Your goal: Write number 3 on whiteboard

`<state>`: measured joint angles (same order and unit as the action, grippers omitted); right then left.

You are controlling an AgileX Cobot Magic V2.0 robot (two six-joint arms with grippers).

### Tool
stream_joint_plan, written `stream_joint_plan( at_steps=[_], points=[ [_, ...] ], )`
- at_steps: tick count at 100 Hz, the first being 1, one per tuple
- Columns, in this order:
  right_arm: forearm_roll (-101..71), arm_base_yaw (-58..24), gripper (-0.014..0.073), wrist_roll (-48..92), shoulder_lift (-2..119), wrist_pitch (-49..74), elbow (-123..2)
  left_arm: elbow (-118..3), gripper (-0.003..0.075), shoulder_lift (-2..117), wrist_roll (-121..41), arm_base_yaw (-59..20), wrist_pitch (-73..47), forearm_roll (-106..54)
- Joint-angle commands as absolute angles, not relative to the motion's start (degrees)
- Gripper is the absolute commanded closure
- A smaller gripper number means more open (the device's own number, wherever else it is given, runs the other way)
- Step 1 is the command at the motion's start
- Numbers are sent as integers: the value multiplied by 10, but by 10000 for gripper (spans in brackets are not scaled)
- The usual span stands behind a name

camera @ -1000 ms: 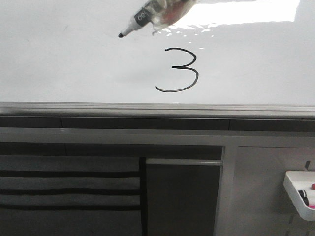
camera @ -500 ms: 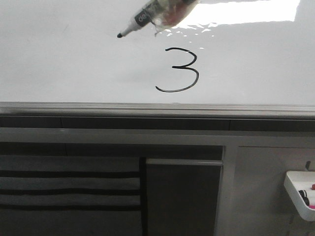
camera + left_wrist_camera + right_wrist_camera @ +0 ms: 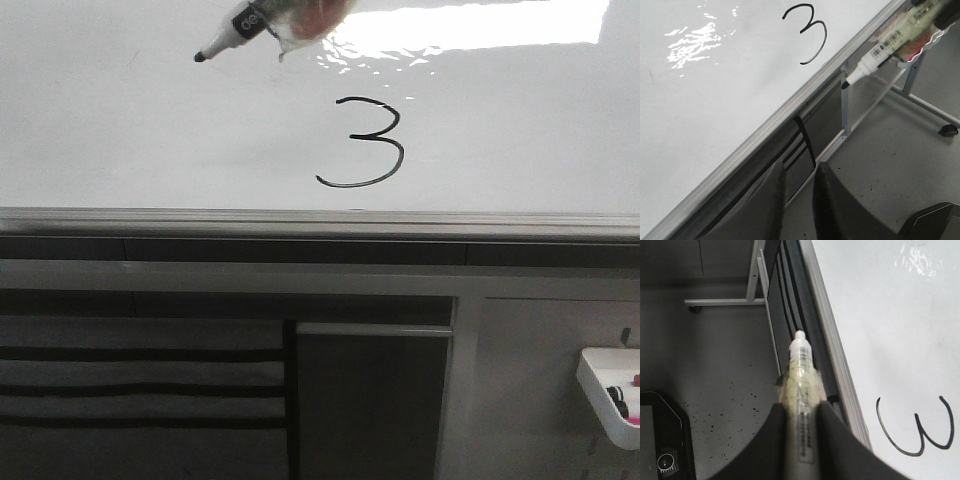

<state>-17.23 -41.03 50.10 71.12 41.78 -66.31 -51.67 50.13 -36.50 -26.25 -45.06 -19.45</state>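
Observation:
The number 3 stands in thin black line on the glossy whiteboard, a little above its grey edge strip. A tape-wrapped marker hangs above and left of the digit, its black tip off the drawn line. My right gripper is shut on the marker, with the number 3 off to one side on the whiteboard. My left gripper is beyond the board's edge, its fingers a narrow gap apart and holding nothing. The left wrist view also shows the number 3 and the marker.
Grey cabinet panels stand below the board. A white tray with markers hangs at the lower right. A metal frame leg with a caster rests on the speckled floor. A bright light reflection lies on the board's top.
The marker has shifted left and slightly up, its tip now farther from the 3. The digit looks the same.

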Motion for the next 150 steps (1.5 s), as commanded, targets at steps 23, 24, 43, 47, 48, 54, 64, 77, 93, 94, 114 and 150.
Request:
stream_joint_plan(
  at_steps=[23,24,43,47,48,54,64,77,93,94,114,150],
  points=[
    [-179,-430,651,512,731,366,-679,-533,599,512,-427,-271,-426,-215],
    [-179,-430,651,512,731,366,-679,-533,598,513,-432,-274,-426,-215],
    [-179,-430,651,512,732,366,-679,-533,505,527,-526,-338,-411,-215],
    [-179,-430,651,512,732,366,-679,-533,470,531,-538,-353,-398,-215],
    [-179,-430,651,512,732,366,-679,-533,463,533,-542,-355,-395,-215],
    [-179,-430,651,512,732,366,-679,-533,415,541,-552,-373,-377,-215],
    [-179,-430,651,512,732,367,-679,-533,384,561,-556,-392,-346,-214],
    [-179,-431,651,512,731,367,-679,-533,384,596,-558,-400,-326,-214],
    [-179,-436,651,513,731,366,-679,-533,384,637,-558,-403,-294,-214],
    [-179,-436,651,513,731,366,-679,-533,384,639,-558,-403,-293,-214],
    [-179,-436,651,513,731,366,-679,-534,384,674,-558,-404,-263,-227],
    [-179,-436,651,513,731,366,-679,-534,440,679,-558,-404,-255,-241]
  ],
)
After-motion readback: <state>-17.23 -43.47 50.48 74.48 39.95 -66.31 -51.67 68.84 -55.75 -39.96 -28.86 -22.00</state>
